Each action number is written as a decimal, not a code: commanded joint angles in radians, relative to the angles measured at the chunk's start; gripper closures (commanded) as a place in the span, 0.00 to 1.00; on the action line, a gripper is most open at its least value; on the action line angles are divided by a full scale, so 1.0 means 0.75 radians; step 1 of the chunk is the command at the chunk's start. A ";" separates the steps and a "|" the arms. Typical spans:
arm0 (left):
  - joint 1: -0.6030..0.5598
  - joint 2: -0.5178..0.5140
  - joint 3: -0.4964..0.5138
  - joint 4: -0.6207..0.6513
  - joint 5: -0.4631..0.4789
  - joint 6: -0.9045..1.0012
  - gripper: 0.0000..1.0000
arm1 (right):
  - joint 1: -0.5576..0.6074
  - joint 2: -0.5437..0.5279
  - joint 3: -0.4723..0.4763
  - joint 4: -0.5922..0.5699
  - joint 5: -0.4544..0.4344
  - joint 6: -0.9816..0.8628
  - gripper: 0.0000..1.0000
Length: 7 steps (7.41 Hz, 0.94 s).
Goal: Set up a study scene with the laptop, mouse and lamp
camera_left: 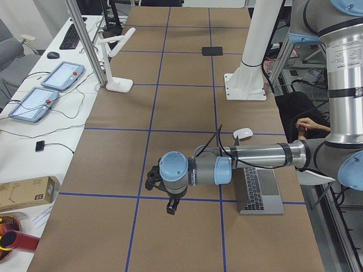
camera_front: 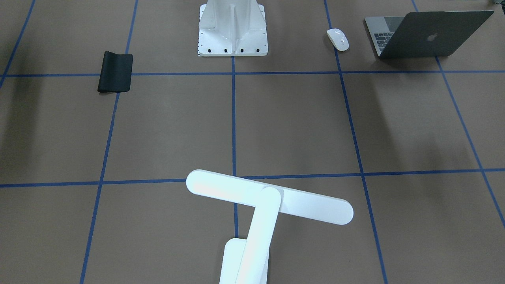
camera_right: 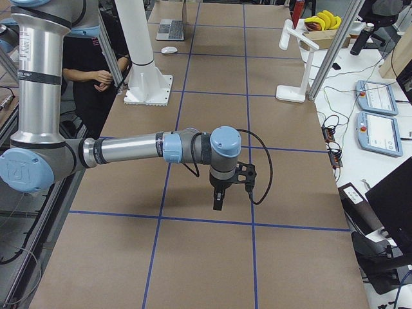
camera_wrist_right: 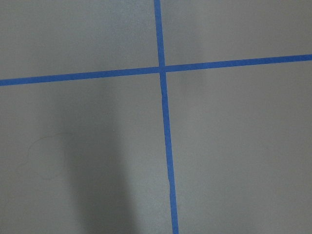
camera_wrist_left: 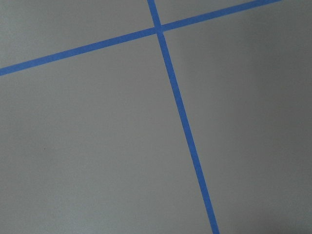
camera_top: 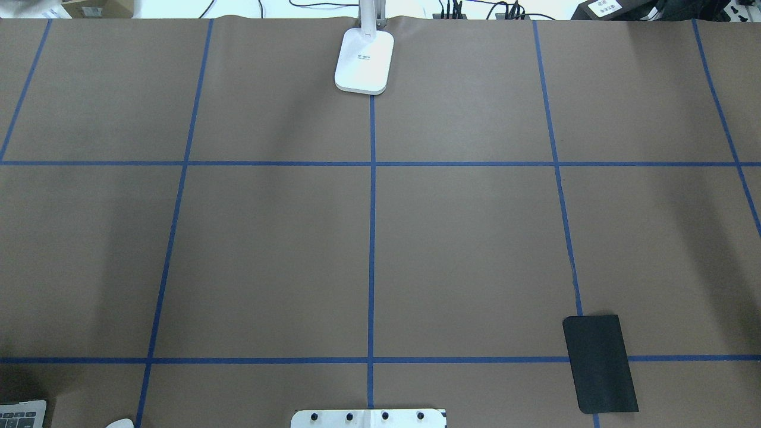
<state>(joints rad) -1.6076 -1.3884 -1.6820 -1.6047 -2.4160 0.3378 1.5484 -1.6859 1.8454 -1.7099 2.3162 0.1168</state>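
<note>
The laptop (camera_front: 430, 35) stands half open at the table's near-left corner, its lid's logo facing outward; one keyboard corner (camera_top: 21, 413) shows in the overhead view. The white mouse (camera_front: 338, 39) lies beside it, toward the pedestal. The lamp (camera_front: 268, 197) stands at the far edge on its base (camera_top: 364, 59), its bar head over the centre line. My left gripper (camera_left: 170, 207) hangs over bare table, away from the laptop (camera_left: 262, 190). My right gripper (camera_right: 217, 199) points down over bare table. Only side views show either gripper, and both are open. Both wrist views show only taped table.
A black mat (camera_front: 115, 72) lies on the robot's right side of the table. The white bolted pedestal (camera_front: 232, 31) stands at the near centre edge. A person's hands (camera_left: 309, 124) show behind the robot. Tablets (camera_left: 62, 76) and cables lie beyond the far edge.
</note>
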 commanded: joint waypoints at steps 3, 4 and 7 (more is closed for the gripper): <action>-0.004 0.010 -0.038 0.004 0.002 0.002 0.00 | -0.058 0.033 0.020 0.030 0.051 0.008 0.00; -0.004 0.067 -0.113 0.004 0.002 -0.004 0.00 | -0.062 0.039 0.027 0.109 0.080 0.008 0.00; -0.002 0.257 -0.405 0.014 0.000 -0.003 0.00 | -0.085 0.029 0.031 0.173 0.088 0.028 0.00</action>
<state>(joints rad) -1.6097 -1.2475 -1.9019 -1.5958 -2.4155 0.3320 1.4913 -1.6635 1.8661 -1.5925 2.3802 0.1286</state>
